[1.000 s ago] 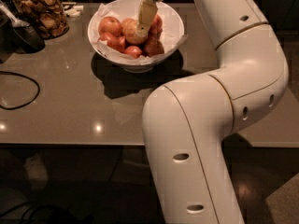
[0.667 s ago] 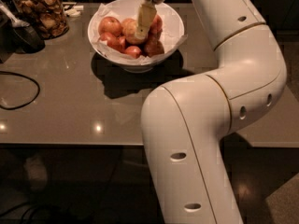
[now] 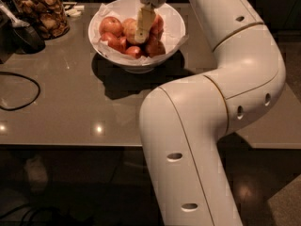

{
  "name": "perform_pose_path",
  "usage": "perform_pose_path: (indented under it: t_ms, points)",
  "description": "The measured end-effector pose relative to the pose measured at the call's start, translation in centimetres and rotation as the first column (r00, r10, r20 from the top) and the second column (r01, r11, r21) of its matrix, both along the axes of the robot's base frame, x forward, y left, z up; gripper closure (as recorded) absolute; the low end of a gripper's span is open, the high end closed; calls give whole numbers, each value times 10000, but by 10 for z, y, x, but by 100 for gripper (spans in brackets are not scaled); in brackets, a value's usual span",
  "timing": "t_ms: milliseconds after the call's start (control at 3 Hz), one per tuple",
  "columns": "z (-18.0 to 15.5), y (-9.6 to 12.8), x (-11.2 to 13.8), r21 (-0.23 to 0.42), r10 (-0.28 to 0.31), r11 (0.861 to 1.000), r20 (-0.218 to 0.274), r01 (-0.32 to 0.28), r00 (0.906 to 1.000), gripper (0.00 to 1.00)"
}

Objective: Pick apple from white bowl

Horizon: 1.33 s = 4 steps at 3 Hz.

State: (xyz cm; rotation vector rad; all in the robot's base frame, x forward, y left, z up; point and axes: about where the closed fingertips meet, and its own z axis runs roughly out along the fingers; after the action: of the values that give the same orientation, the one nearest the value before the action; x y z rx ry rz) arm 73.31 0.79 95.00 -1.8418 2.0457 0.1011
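Note:
The white bowl (image 3: 175,23) stands on the grey table at the back, lined with crinkled white paper and filled with several apples. The golden-orange apple (image 3: 129,31) lies near the middle of the pile, with redder apples (image 3: 109,25) around it. My gripper (image 3: 141,34) reaches down from above into the bowl and sits right against the right side of the golden-orange apple, partly hiding it. My white arm (image 3: 225,79) bends over the table's right side.
A glass jar of brown snacks (image 3: 43,14) stands at the back left, with a dark utensil (image 3: 24,36) beside it. A black cable (image 3: 22,98) loops on the table's left. The table's front edge (image 3: 70,144) runs across the middle.
My gripper has sunk slightly lower among the apples. The bowl and the apples have not moved.

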Motion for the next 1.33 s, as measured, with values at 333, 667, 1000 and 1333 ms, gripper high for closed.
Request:
perform_pose_path:
  t_ms: [333,667,1000,1333]
  points:
    - [-6,0,-1,-6,-27,10000,-167,27,9999,31]
    - [-12,1,0,-35,-17,10000,-294,16,9996,32]
    - [-17,1,1,-60,-7,10000,-404,5,9992,32]
    - [-21,3,2,-117,35,9999,-465,-40,9989,23]
